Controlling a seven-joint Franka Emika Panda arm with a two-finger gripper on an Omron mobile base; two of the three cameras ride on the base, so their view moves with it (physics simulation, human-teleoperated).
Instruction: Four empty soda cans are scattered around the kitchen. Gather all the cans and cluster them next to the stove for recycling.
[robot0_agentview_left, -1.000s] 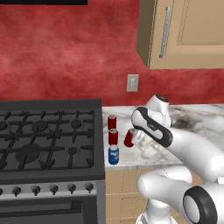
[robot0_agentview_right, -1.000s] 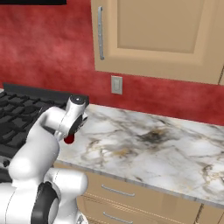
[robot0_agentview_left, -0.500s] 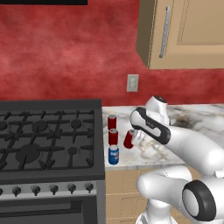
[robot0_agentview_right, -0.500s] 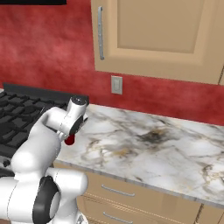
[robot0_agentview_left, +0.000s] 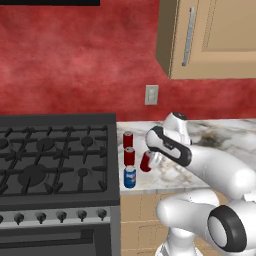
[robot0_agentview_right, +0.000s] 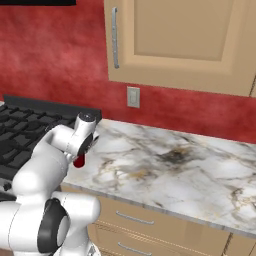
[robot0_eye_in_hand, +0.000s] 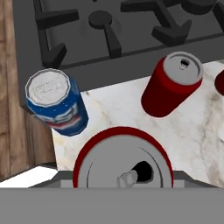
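Note:
The black stove (robot0_agentview_left: 55, 160) fills the left, its grates (robot0_eye_in_hand: 105, 26) at the top of the hand view. Three soda cans stand in a row on the marble counter beside its right edge: a red one (robot0_agentview_left: 128, 138) at the back, a red one (robot0_agentview_left: 129, 156) (robot0_eye_in_hand: 173, 83) in the middle, and the blue one (robot0_agentview_left: 130, 177) (robot0_eye_in_hand: 56, 103) at the front. My gripper (robot0_agentview_left: 151, 156) (robot0_agentview_right: 82, 150) is shut on the fourth can, red (robot0_agentview_left: 145, 161) (robot0_agentview_right: 78, 161) (robot0_eye_in_hand: 122, 164), held slightly tilted just right of the row, low over the counter. The can's silver top shows between my fingers.
The marble counter (robot0_agentview_right: 165, 170) stretches to the right, with drawers (robot0_agentview_right: 135, 220) below. A wall outlet (robot0_agentview_left: 151, 94) sits on the red backsplash and a beige upper cabinet (robot0_agentview_left: 210, 35) hangs above. Grey knobs (robot0_agentview_left: 60, 216) line the stove front.
The hand with the held red can has sunk slightly toward the counter. The three standing cans have not moved.

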